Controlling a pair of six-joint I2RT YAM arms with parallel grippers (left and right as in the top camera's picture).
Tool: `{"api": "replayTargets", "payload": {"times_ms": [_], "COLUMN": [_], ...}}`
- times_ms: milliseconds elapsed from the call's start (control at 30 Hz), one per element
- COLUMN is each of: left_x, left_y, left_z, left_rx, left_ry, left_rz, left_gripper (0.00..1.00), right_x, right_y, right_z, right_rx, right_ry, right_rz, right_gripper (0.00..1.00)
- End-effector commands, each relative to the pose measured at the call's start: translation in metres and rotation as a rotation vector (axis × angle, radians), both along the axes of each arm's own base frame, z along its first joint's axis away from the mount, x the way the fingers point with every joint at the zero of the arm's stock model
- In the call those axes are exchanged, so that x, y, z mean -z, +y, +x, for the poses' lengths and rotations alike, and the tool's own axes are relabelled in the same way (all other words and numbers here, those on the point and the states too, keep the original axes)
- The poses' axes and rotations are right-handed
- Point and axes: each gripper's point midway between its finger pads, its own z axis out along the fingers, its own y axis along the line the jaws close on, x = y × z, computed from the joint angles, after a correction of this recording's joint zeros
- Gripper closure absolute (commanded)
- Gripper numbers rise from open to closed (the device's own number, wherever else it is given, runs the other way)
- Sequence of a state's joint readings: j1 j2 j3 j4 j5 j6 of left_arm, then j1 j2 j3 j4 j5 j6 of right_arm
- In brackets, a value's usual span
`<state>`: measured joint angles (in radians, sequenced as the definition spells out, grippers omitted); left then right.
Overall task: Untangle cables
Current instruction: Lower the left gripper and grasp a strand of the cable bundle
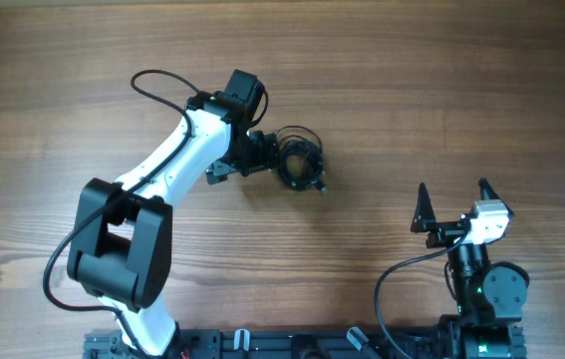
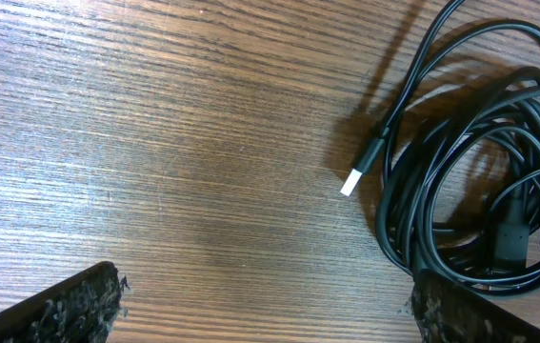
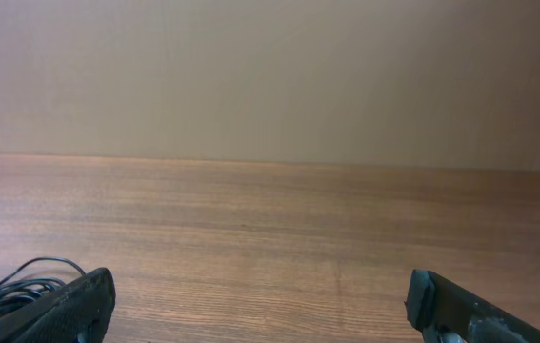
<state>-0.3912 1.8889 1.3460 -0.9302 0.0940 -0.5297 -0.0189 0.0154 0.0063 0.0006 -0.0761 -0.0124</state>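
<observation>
From above, two arms stand on one wooden table (image 1: pixel 461 80). There is one small bundle of cables (image 1: pixel 300 160), lying a little left of the table's middle. It is a dark knot of thin black loops piled on each other, and the separate strands cannot be counted from here. One short end sticks out at its lower right. The left gripper (image 1: pixel 274 160) is at the bundle's left edge with its jaws spread; whether they touch the loops cannot be told. The right gripper (image 1: pixel 454 201) is well apart from the bundle, near the right-hand base, with its two fingers wide open and nothing between them.

In the left wrist view, the cables (image 2: pixel 479 181) fill the right side. Many glossy black loops run roughly in a ring, crossing over and under each other. One plug (image 2: pixel 357 176) with a pale metal tip points down and left, out of the coil and onto bare wood. Two dark fingers (image 2: pixel 70 305) show at the bottom corners, far apart. The right one is just beside the lowest loops.

In the right wrist view, two fingers (image 3: pixel 60 310) again sit at the bottom corners, spread, with bare wood between them. A few thin black loops of the cables (image 3: pixel 12 281) show at the lower left, behind the left finger. A plain beige wall (image 3: pixel 270 76) rises beyond the table.
</observation>
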Motion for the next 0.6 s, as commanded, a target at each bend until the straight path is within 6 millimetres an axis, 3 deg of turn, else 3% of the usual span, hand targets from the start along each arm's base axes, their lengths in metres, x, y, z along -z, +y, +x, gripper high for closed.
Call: {"api": "replayTargets", "payload": {"times_ms": [0, 567], "left_x": [0.0034, 0.0034], "left_y": [0.0034, 0.0034], "left_z": [0.0046, 0.0046], "left_rx": [-0.017, -0.017], "left_ry": [0.0, 0.0], "left_rz": [0.018, 0.018], "left_gripper": [0.0, 0.0], "right_x": [0.0009, 0.0022], "right_y": [-0.0047, -0.0047], "right_z": [0.0004, 0.0008], "right_rx": [0.024, 0.024], "right_ry": [0.003, 0.009], "right_rz": [0.012, 0.013], "right_gripper": [0.0, 0.0]}}
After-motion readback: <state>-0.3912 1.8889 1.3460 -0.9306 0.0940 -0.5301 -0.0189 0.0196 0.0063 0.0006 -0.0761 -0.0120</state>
